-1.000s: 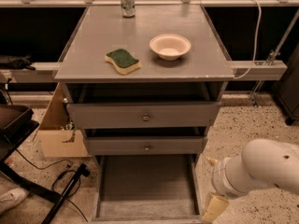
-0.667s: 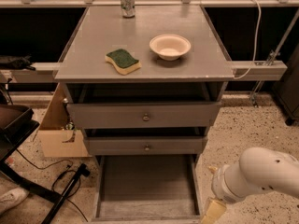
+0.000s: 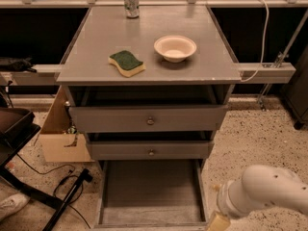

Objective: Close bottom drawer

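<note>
- Three grey drawers sit stacked in a grey cabinet [image 3: 96, 37]. The top drawer [image 3: 120, 119] and the middle drawer [image 3: 120, 150] each stand out a little, with a dark gap behind the front and a small round knob at its centre.
- The bottom drawer [image 3: 151, 191] is at 6 o'clock in the view. It is pulled far out over the speckled floor [image 3: 250, 138], its long shallow tray is bare, and its front panel lies along the lower edge of the frame.
- The gripper [image 3: 219, 222] is low at 5 o'clock, just beside the right front corner of the bottom drawer. Only its yellowish tip shows below the white arm [image 3: 274, 189], and I cannot tell whether it is spread or pressed together.
- On the cabinet top, a cream bowl [image 3: 175, 48] sits right of centre.
- A green-topped sponge [image 3: 126, 63] lies at 8 o'clock from the bowl, and a drink can [image 3: 131, 2] stands at 11 o'clock near the back edge.
- A cardboard box [image 3: 60, 141] stands at 9 o'clock, against the cabinet's left side.
</note>
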Motion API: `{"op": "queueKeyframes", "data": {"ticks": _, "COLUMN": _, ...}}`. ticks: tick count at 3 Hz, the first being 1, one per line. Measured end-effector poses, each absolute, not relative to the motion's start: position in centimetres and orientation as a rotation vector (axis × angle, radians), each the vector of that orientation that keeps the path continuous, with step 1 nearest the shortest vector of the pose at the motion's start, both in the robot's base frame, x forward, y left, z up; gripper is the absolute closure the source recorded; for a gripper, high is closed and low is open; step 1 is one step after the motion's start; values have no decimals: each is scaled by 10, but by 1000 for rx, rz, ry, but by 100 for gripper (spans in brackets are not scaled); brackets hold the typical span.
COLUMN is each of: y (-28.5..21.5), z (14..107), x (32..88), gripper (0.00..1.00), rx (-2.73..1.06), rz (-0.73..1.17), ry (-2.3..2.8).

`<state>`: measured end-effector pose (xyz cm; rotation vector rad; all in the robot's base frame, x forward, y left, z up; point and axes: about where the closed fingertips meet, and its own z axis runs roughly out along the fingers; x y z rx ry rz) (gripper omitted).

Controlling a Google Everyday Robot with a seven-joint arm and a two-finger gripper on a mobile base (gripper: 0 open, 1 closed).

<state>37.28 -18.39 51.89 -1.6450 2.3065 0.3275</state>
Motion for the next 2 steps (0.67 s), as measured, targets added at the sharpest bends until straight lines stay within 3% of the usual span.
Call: {"op": "queueKeyframes", "data": {"ticks": 2, "y": -210, "z": 362, "x": 346, "gripper": 64, "rx": -1522, "rz": 452, "ry": 2418}}
